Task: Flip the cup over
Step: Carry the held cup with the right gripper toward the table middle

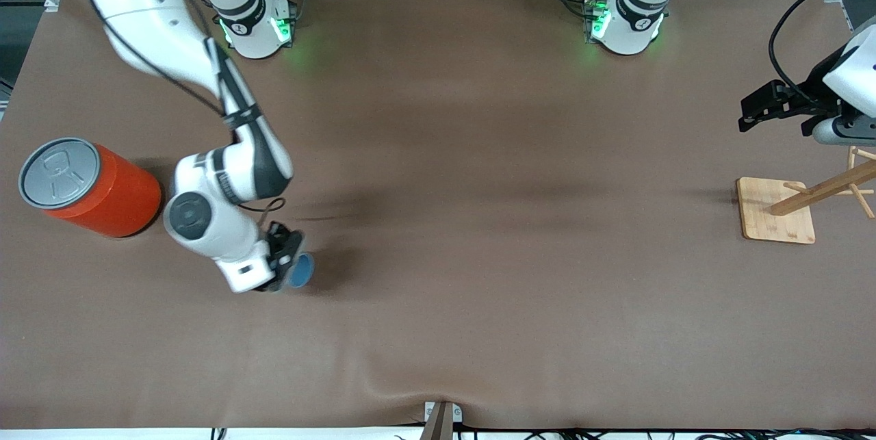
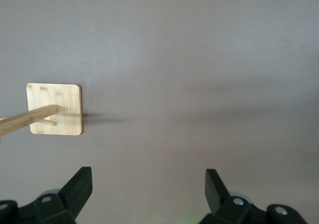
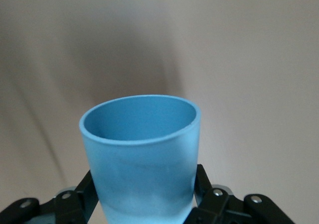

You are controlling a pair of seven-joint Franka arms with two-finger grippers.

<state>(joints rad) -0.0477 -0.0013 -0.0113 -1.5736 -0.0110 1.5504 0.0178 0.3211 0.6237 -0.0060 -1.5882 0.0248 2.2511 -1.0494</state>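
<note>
1. Toward the right arm's end of the table [image 1: 479, 152], covered in matte brown cloth, I see the right pincer [image 1: 286, 263] clamped on the cup [image 1: 301, 270], a smooth light-blue tapered plastic cup with a darker inside.
2. From the right wrist view, the cup [image 3: 144, 154] sits between the black fingers [image 3: 75, 199], its round mouth facing toward the wrist camera.
3. Beside that arm stands a glossy orange can [image 1: 89, 187] with a grey pull-tab lid.
4. My left pincer [image 1: 766, 108] waits with fingers apart over the table near the wooden stand [image 1: 777, 211], a flat square bamboo base with pegged post.
</note>
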